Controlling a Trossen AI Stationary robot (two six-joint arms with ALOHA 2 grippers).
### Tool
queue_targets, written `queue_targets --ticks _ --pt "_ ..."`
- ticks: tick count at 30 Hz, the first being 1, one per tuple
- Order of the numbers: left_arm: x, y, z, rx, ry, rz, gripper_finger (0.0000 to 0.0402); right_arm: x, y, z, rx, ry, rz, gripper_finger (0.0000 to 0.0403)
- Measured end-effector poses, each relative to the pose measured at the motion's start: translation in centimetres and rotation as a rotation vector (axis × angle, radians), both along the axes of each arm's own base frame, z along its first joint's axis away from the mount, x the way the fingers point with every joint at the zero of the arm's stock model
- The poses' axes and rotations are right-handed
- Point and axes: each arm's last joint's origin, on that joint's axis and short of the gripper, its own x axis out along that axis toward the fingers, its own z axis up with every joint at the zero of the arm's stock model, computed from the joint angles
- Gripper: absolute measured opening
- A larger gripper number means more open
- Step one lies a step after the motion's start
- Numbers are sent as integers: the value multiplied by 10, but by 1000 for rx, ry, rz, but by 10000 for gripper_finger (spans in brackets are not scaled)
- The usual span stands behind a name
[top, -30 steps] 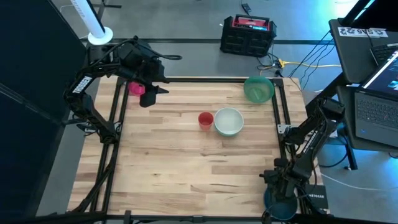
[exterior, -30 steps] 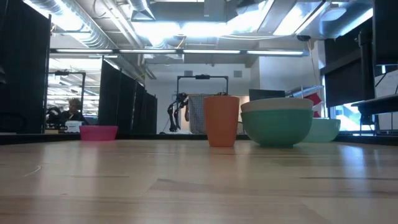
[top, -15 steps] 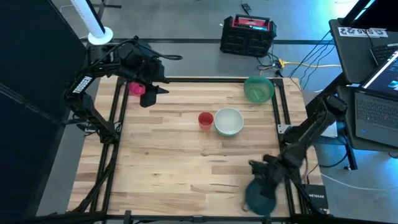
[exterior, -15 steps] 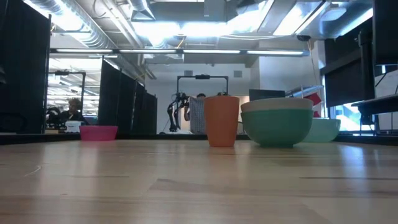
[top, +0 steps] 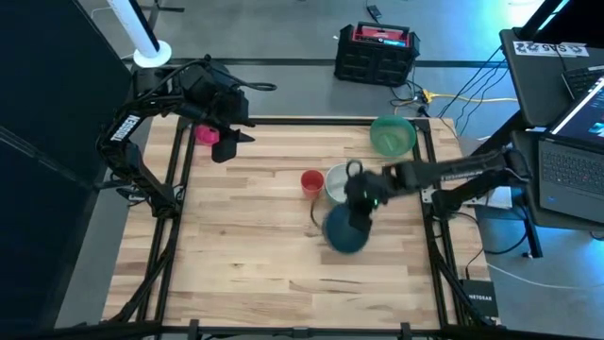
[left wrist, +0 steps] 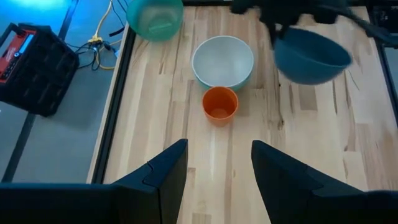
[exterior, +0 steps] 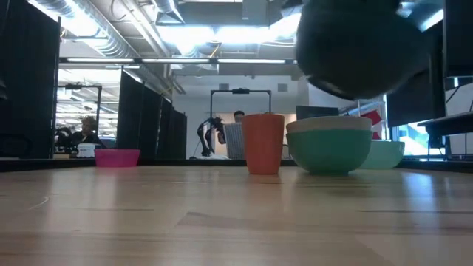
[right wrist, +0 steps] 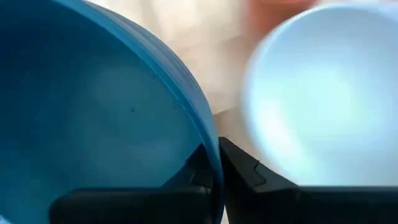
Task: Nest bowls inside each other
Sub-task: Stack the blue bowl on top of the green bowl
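My right gripper (top: 357,200) is shut on a dark teal-blue bowl (top: 346,229) and holds it in the air over the table's middle, just near of a white bowl (top: 346,184). A red cup (top: 311,181) stands to the left of the white bowl. Farther back, a green bowl (top: 392,135) sits at the far right corner. A pink bowl (top: 205,134) sits at the far left, with my left gripper (left wrist: 217,155) hanging open and high above that corner. In the low view the teal-blue bowl (exterior: 362,52) floats above the white bowl (exterior: 329,148). My right gripper pinches the teal-blue bowl's rim (right wrist: 208,146), one finger (right wrist: 196,168) inside the bowl and the other (right wrist: 242,171) outside its wall. The fingers come from above, slanting down. The bowl hangs tilted below them, clear of the table.
The table has a black frame rail (top: 429,179) along its sides. A black and red case (top: 377,52) and cables lie on the floor beyond the far edge. The near half of the wooden top (top: 283,274) is bare.
My right gripper has swung from the table's near right corner toward the middle and risen, turning as it went. The teal-blue bowl has travelled with it, from low at that corner to lifted clear beside the white bowl.
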Motion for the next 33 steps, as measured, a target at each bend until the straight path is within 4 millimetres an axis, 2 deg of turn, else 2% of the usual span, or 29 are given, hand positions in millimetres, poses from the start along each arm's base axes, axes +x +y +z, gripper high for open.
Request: queue_targets --ticks 4,9,15,19,33 --pt "0 0 0 -6 -1 7 162 0 -41 14 -54 1 -50 0" --pt "0 0 0 -14 -1 15 162 -11 -92 31 -119 14 -111 0" --pt "0 0 0 -30 -4 33 162 -16 -135 18 -109 70 -178 0" --pt "0 0 0 -36 -6 40 162 -10 -147 4 -60 100 -170 0" --pt "0 0 0 -47 -8 52 162 4 -152 -24 40 188 -112 3"
